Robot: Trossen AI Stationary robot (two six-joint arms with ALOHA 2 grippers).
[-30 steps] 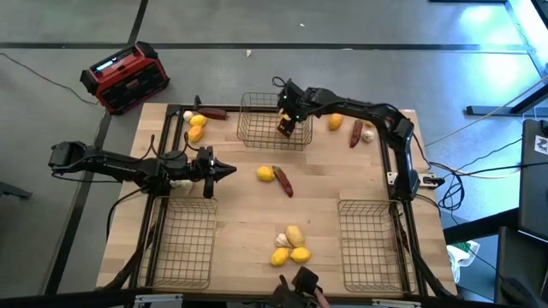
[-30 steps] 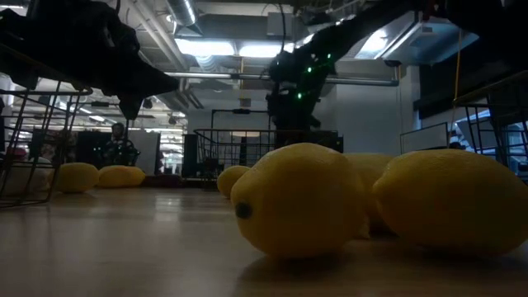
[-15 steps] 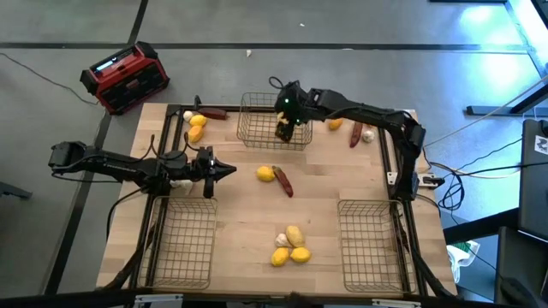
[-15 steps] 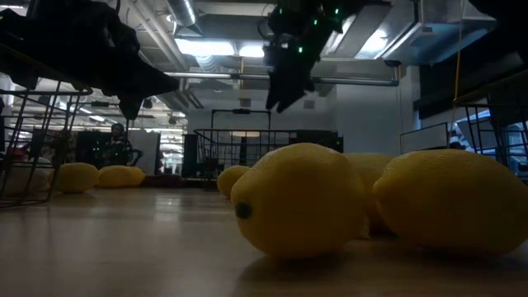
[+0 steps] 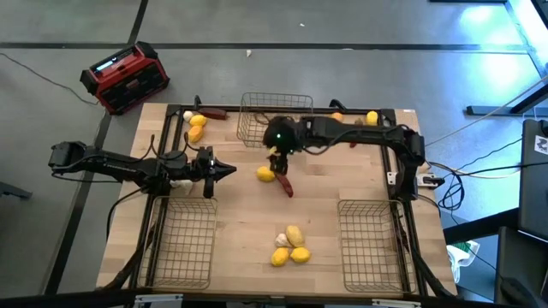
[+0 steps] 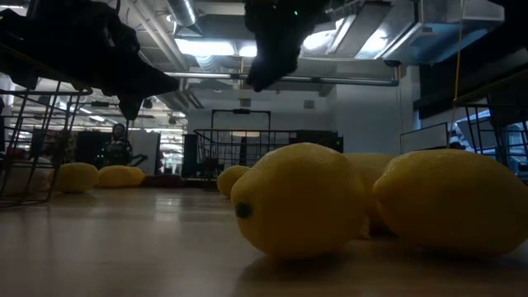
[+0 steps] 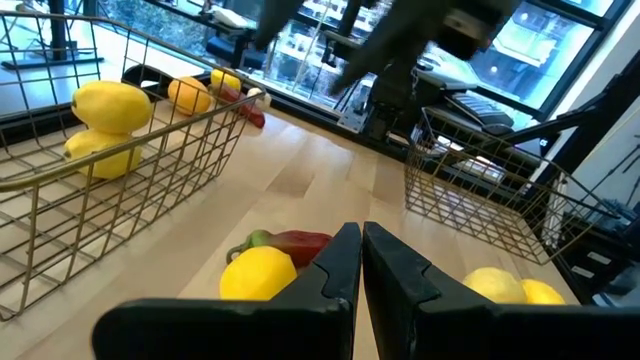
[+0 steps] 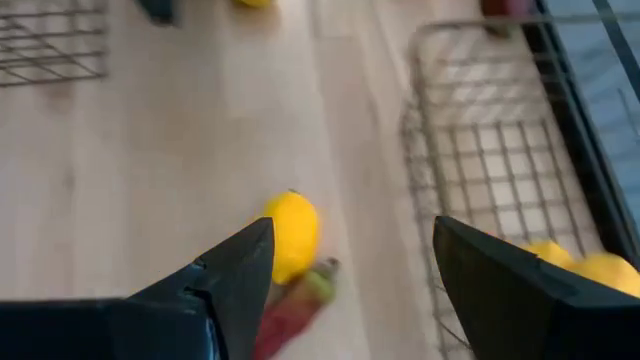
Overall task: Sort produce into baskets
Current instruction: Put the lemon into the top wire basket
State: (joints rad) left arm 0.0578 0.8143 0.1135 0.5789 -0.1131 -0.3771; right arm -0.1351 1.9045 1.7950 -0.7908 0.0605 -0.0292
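A lemon point(image 5: 266, 174) and a dark red chili point(image 5: 283, 183) lie side by side at mid-table. My right gripper point(image 5: 276, 152) hangs open above them, just near of the far wire basket point(image 5: 274, 120). In its wrist view the lemon point(image 8: 290, 235) and chili point(image 8: 292, 312) show between the spread fingers, well below. My left gripper point(image 5: 226, 170) is shut and level at the left and points at the same pair point(image 7: 262, 272). A cluster of lemons point(image 5: 292, 248) with a garlic bulb point(image 5: 281, 239) lies near the front edge. More fruit point(image 5: 197, 127) lies far left.
Two wire baskets stand at the near left point(image 5: 181, 244) and near right point(image 5: 370, 244). An orange fruit point(image 5: 336, 116) and a yellow one point(image 5: 372, 117) lie at the far right. A garlic bulb point(image 5: 181, 182) lies under the left arm. A red-and-black box point(image 5: 125, 77) sits off the table.
My right gripper has left the far basket, risen and swung toward the table's left and near side. It now hangs over the lemon and chili at mid-table, with its fingers as wide apart as before. The produce has not moved.
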